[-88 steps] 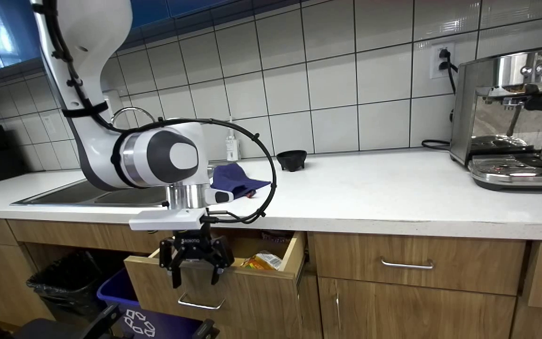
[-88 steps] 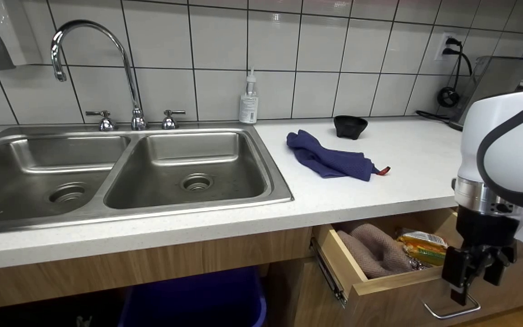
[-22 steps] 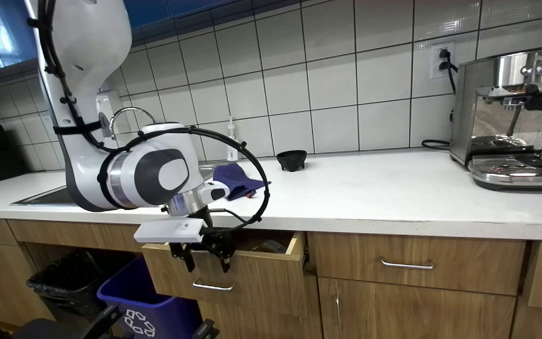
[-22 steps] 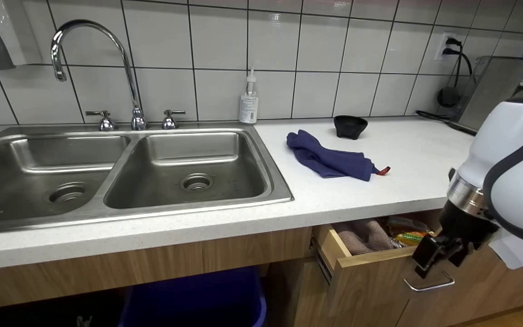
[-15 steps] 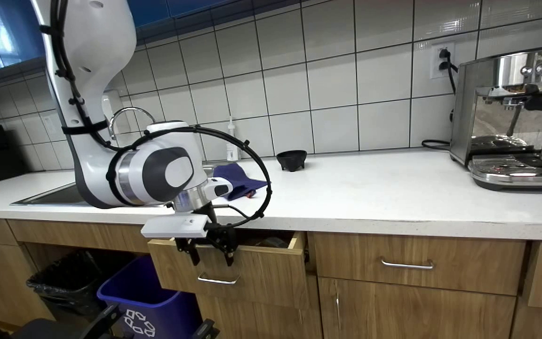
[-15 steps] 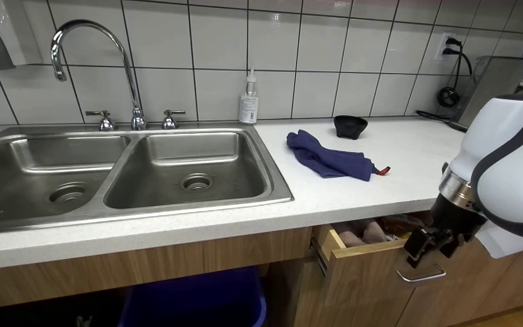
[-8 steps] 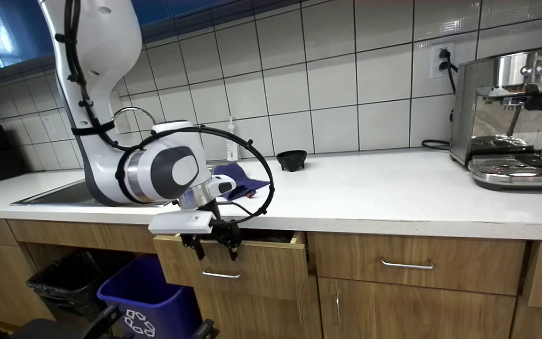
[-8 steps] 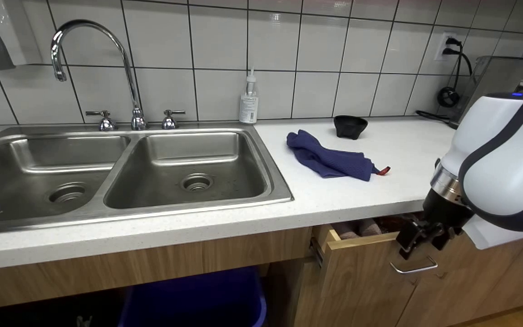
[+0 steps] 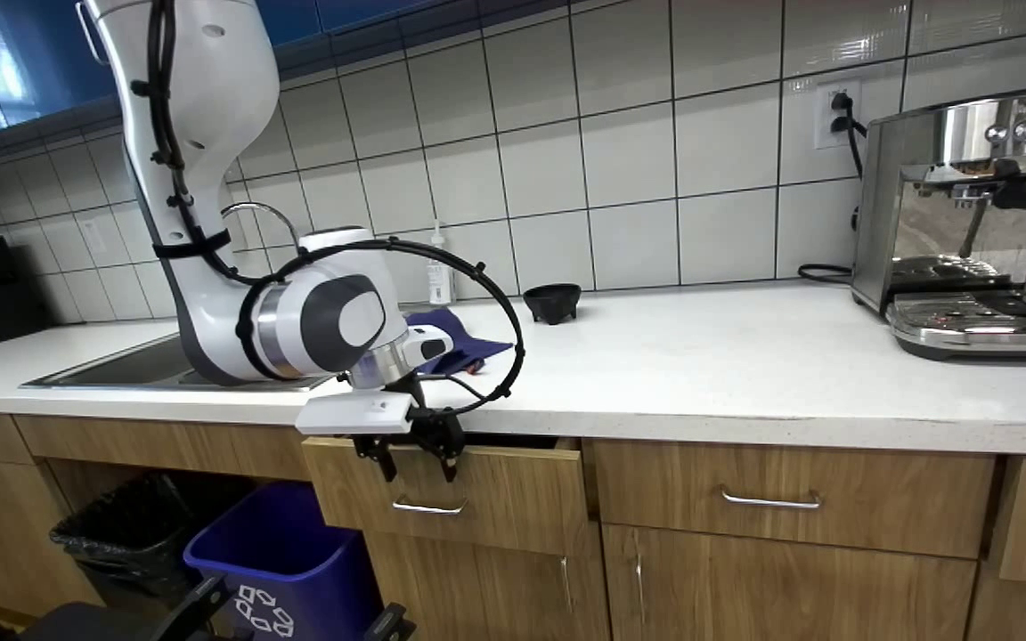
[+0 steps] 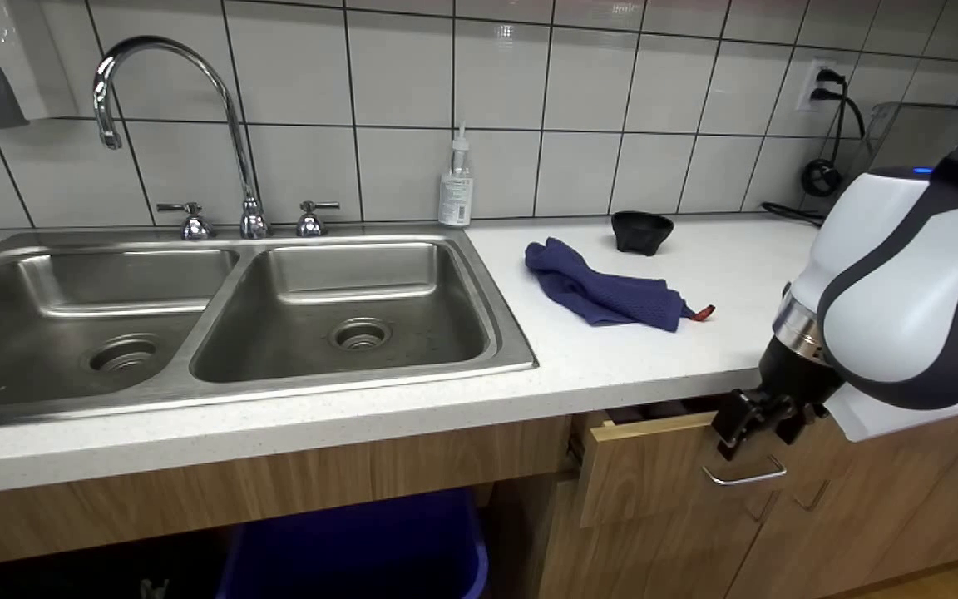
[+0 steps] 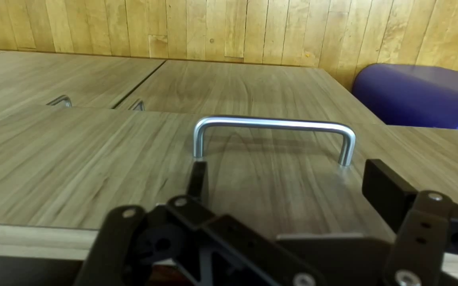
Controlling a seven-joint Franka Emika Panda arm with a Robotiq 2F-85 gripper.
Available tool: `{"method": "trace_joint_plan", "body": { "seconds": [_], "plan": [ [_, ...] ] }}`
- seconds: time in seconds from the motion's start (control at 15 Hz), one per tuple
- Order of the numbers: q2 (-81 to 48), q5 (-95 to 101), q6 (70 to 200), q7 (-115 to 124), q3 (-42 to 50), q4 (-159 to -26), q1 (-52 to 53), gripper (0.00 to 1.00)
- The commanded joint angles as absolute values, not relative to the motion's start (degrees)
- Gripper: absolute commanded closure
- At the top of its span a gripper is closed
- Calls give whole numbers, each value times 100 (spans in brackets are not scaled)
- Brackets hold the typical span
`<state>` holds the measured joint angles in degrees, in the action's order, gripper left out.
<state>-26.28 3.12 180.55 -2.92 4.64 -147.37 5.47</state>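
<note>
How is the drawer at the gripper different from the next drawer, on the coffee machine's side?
The open drawer stands partly pulled out, while the shut drawer looks fully closed. The gripper hangs at the open drawer's front, but not at the shut drawer's. In an exterior view, the shut drawer looks wider than the open drawer. Both have wood-grain fronts with a silver bar handle.

Glossy metal handle (image 11: 274, 123), wood-grain drawer (image 9: 500, 491)

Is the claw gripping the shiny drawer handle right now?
No, the wrist view shows the claw spread open, with the drawer handle beyond its fingers rather than clasped between them.
</note>
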Motion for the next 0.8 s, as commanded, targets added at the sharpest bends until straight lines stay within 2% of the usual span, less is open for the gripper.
{"method": "trace_joint_plan", "body": {
  "seconds": [0.0, 0.73],
  "plan": [
    [-2760, 310, 17969, -161, 541, -14312, 747, 0],
    [-2970, 302, 17854, -72, 512, -13859, 825, 0]
  ]
}}
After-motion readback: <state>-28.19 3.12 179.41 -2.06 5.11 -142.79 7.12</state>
